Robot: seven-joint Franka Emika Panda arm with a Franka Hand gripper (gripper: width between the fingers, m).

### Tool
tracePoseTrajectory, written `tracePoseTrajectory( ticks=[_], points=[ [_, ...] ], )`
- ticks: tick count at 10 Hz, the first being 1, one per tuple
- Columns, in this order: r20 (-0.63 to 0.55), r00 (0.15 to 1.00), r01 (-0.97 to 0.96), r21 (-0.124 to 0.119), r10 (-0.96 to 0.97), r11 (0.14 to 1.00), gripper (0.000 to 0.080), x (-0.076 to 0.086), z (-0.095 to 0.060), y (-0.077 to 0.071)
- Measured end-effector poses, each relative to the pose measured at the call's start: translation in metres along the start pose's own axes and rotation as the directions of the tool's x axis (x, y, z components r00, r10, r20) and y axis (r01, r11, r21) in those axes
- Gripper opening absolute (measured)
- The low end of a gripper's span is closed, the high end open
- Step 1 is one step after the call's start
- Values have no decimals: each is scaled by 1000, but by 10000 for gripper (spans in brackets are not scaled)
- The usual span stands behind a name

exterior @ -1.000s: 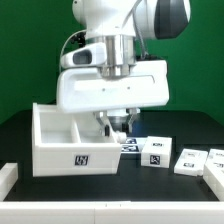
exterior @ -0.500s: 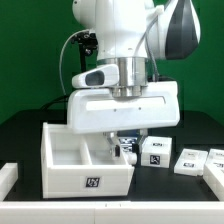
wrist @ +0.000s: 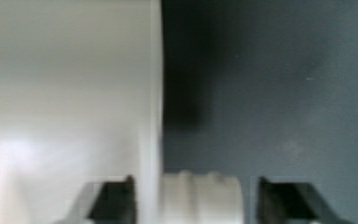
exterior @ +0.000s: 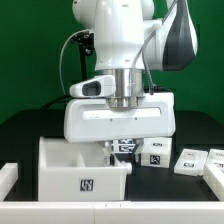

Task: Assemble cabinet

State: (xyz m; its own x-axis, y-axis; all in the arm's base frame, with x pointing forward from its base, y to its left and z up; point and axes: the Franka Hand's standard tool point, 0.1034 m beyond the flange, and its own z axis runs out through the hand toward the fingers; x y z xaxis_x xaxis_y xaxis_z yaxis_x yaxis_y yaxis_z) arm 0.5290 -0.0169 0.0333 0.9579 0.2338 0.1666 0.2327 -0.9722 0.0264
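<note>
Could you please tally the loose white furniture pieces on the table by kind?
cabinet: 1
small white tagged panels: 3 (the one furthest to the exterior view's right is cut off by the picture's edge)
Total: 4

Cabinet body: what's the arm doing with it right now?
The Panda arm's tool is closed on one wall of the white cabinet body; in the wrist view the wall sits between the fingers. The box is open side up and appears to rest on the black table. Small tagged white panels lie loose on the exterior view's right, not attached yet.
</note>
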Motion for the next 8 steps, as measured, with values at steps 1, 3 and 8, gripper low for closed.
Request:
tracePoseTrajectory(
  ticks=[1,3,8],
  points=[
    [0,1000,-1,0,1,1000,485,0,-1,1],
    [39,999,4,27,-5,1000,690,8,-25,15],
    [67,998,-10,40,8,999,797,20,-40,40]
  ],
)
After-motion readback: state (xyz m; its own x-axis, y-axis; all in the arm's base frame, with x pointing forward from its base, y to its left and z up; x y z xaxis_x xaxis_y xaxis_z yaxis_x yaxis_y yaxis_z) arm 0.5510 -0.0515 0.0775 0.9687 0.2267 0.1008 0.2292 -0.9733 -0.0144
